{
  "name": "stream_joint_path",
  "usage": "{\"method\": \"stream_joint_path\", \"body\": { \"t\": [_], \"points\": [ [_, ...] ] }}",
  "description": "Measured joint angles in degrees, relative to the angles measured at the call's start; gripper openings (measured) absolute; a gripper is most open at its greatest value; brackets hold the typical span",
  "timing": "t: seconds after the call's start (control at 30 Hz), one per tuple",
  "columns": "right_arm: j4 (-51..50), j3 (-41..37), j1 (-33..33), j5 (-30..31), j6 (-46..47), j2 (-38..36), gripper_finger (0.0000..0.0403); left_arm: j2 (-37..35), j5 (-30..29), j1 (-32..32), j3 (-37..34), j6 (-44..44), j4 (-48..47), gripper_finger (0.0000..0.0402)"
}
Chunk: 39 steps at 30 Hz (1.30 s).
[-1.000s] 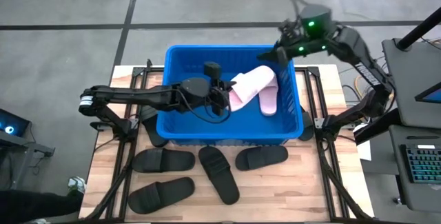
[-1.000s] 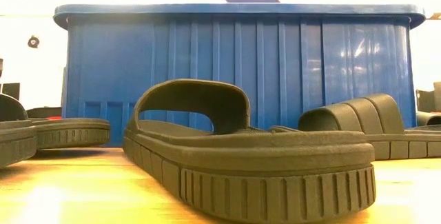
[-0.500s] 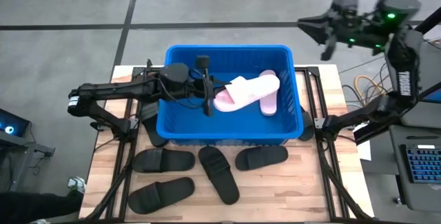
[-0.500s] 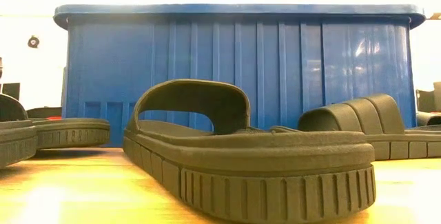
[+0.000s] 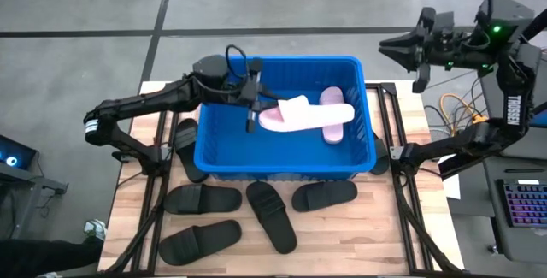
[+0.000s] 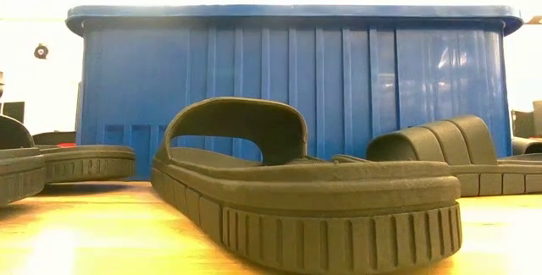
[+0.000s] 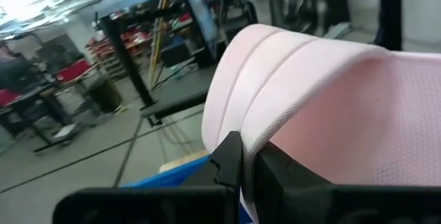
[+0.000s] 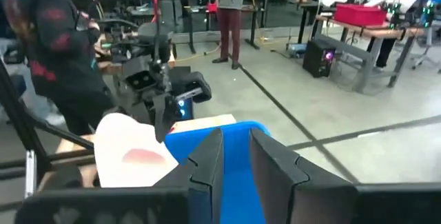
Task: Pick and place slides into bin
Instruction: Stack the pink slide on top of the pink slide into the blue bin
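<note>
the wooden bench (image 5: 385,227) is seen from above, and the blue bin (image 5: 282,154) is taken as the landmark; it stands on the far half of the bench, and in the low view its ribbed front wall (image 6: 288,89) fills the background.

the left arm (image 5: 141,107) is stretched from the left side of the bin over its left rim. the left hand (image 5: 252,111) is held above the left part of the bin, and it is closed on the strap of a pink slide (image 5: 303,114). this slide is lifted over the middle of the bin, with its length across the bin. in the left wrist view the pink strap (image 7: 310,100) is pinched between the dark fingers (image 7: 231,158).

the right arm (image 5: 513,98) is raised beyond the far right corner of the bin, outside the bench. the right hand (image 5: 397,49) is pointed toward the bin; its fingers (image 8: 207,158) are seen with only a narrow gap between them, and nothing is held.

a second pink slide (image 5: 332,117) is lying inside the bin, at its right side, partly under the lifted one.

four black slides are placed on the bench in front of the bin: one (image 5: 203,198) at the front left, one (image 5: 198,239) nearer to the bench edge, one (image 5: 272,216) at the front middle and one (image 5: 325,194) at the front right. a further dark slide-like shape (image 5: 190,141) is lying against the left wall of the bin.
</note>
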Motion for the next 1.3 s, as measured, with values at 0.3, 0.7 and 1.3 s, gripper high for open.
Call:
{"method": "stream_joint_path", "body": {
  "t": [0.3, 0.7, 1.3],
  "points": [
    [-0.9, 0.0, 0.0, -3.2, -5.8, 1.4, 0.0067, 0.7, 12.4, 2.9, -0.7, -2.7, 8.1, 0.0000],
    [-0.5, -0.1, 0.0, -6.9, -14.8, 4.5, 0.0172, 3.2, 17.0, 3.8, -0.8, -3.4, 17.1, 0.0000],
    [-3.0, 0.5, 0.7, -23.0, -24.7, 4.7, 0.0249, 2.8, 20.5, 4.0, -0.8, -5.8, 18.9, 0.0000]
  ]
}}
